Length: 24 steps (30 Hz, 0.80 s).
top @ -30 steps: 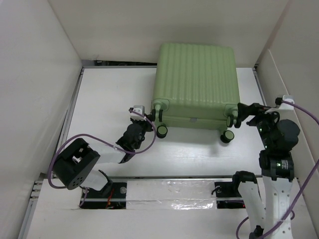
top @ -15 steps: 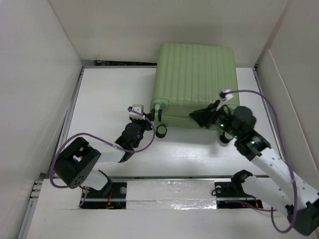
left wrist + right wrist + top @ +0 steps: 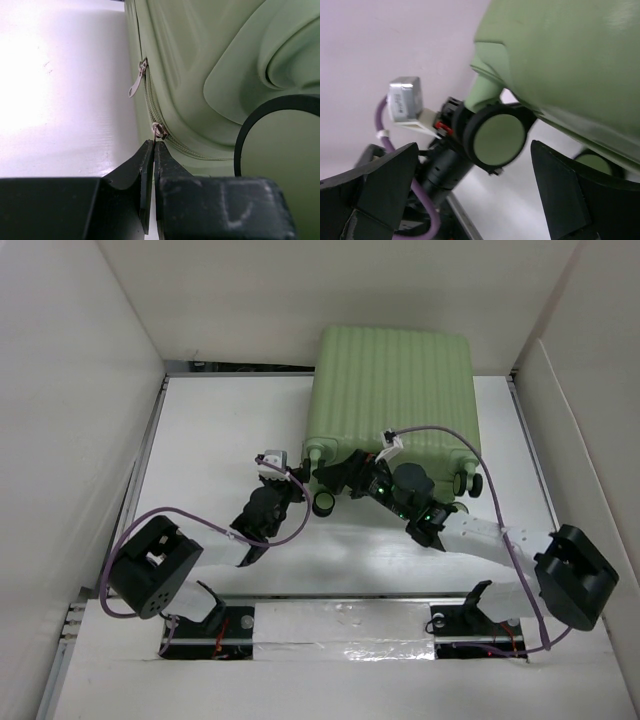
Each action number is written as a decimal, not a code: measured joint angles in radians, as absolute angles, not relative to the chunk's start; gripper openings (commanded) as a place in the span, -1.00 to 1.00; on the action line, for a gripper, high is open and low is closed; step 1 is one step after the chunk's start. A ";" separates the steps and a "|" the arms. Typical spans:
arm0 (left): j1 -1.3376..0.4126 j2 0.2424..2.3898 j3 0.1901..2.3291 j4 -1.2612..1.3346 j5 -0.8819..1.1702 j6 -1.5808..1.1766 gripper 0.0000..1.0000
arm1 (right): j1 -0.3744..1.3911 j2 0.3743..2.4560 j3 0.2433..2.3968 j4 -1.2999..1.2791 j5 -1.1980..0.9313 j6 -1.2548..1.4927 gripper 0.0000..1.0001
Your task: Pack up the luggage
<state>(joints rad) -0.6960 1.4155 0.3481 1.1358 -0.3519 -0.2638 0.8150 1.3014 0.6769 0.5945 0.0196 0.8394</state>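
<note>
light green, one luggage (image 3: 395,390) lying closed far back on the table (image 3: 220,430); two zipper pulls (image 3: 137,82) on its seam. left gripper (image 3: 152,146) pinched tight at the nearer pull (image 3: 159,131) (hold unclear); right gripper (image 3: 474,155) spread wide facing one wheel (image 3: 499,140).

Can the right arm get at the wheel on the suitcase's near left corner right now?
Probably yes. The right tool is open, the luggage's wheel sits right ahead between its fingers, and nothing blocks the gap. The left tool is close behind, so room is tight.
</note>
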 measured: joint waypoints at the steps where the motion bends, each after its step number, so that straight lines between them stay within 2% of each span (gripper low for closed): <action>1: -0.695 1.415 0.347 1.137 -0.351 -0.264 -1.00 | 0.818 1.316 0.675 0.656 0.015 0.869 1.00; 11: -0.678 1.414 0.344 1.155 -0.377 -0.264 -1.00 | 0.813 1.542 0.608 1.092 -0.101 1.077 1.00; 18: -0.678 1.409 0.339 1.162 -0.380 -0.264 -1.00 | 0.827 1.503 0.564 1.118 -0.037 1.119 1.00; 24: -0.678 1.409 0.339 1.162 -0.381 -0.264 -1.00 | 0.833 1.583 0.583 1.239 -0.031 1.122 1.00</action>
<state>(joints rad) -0.6785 1.4086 0.3389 1.1618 -0.3805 -0.2642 0.8330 1.5829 0.5827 1.2388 -0.0315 1.1225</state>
